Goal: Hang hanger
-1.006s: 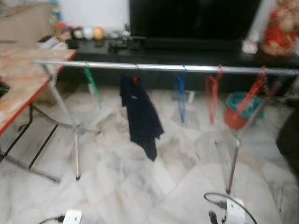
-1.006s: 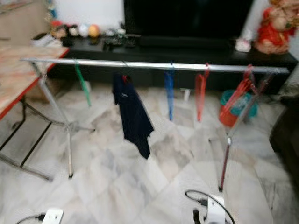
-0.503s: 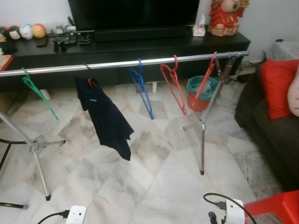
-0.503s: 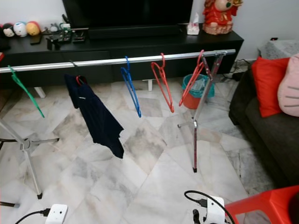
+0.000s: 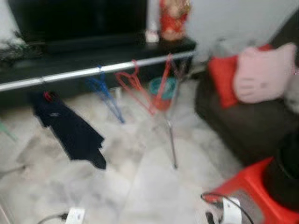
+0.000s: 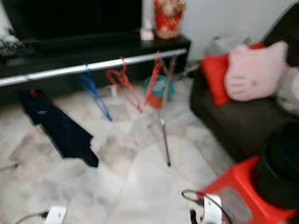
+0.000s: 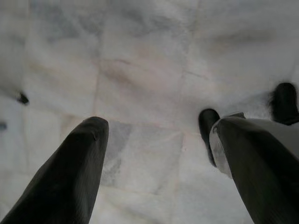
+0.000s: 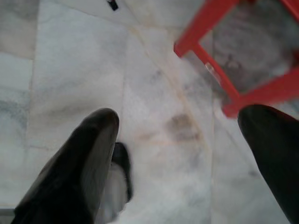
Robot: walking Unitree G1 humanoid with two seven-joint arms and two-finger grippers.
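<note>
A silver clothes rail (image 5: 70,73) crosses the blurred eye views in front of a black TV bench (image 5: 93,51). On it hang a dark navy garment (image 5: 70,130), a blue hanger (image 5: 106,93) and two red hangers (image 5: 135,88), the second (image 5: 163,77) leaning by the rack's right leg. In its wrist view my left gripper (image 7: 156,128) is open over bare marble floor, holding nothing. My right gripper (image 8: 177,119) is open too, above the floor beside a red stool (image 8: 219,79).
A dark sofa (image 5: 243,126) with a red cushion (image 5: 222,77) and a pink cushion (image 5: 264,72) stands at the right. The red stool (image 5: 243,191) carries a black object (image 5: 285,177). The white boxes and cables (image 5: 219,200) close by are parts of my own arms.
The camera has swung to the right: the rack has slid left in the picture, and the sofa, cushions and red stool have come further in. The picture is blurred now.
</note>
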